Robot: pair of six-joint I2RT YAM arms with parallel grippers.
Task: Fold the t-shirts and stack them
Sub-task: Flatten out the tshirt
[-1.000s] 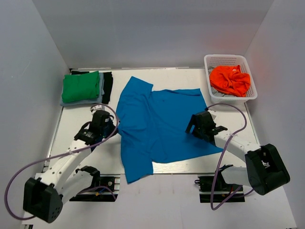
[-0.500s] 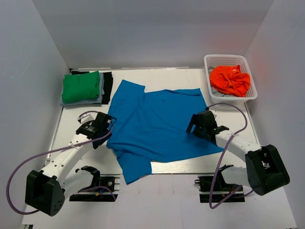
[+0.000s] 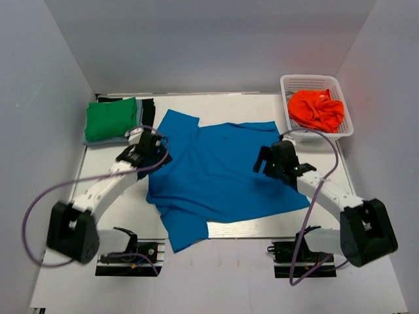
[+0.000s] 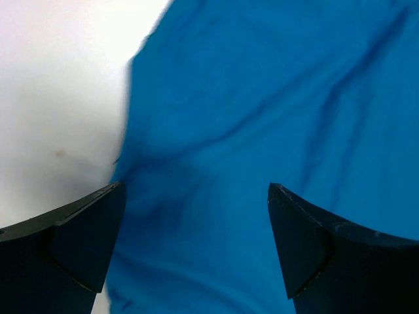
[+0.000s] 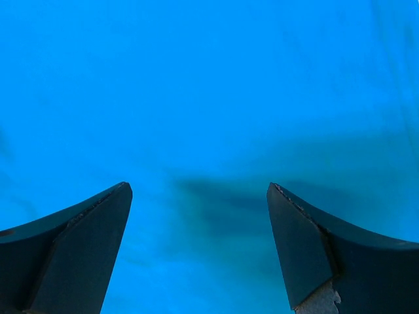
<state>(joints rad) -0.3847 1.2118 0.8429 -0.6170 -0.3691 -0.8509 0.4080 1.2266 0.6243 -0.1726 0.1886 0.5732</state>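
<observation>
Two sets of jaws are held spread wide over the blue t-shirt (image 3: 216,170), and nothing is pinched in either. The blue t-shirt is laid open but rumpled on the worktop (image 3: 242,108), its broad body running side to side, with one sleeve-like corner thrown toward the far left and a loose flap trailing toward the near left. The neck opening cannot be made out.

The left gripper (image 3: 149,145) is placed right at the shirt's left edge, close to that far-left corner; in the left wrist view, cloth is seen under most of the gap and bare worktop only at the left. The right gripper (image 3: 275,160) is placed over the shirt's right part, well inside the cloth, and only blue fabric is seen beneath it.

An edge grasp is judged to be what the fold calls for, so the left jaws are the better placed, while the right jaws would have to be carried outward to the shirt's right border.

Beyond the shirt's far-left corner a folded green t-shirt (image 3: 111,119) is stacked on darker t-shirts (image 3: 147,118). Beyond its far-right corner an orange t-shirt (image 3: 316,110) is heaped in a white basket (image 3: 311,78).

No brand, label or writing can be read anywhere.
</observation>
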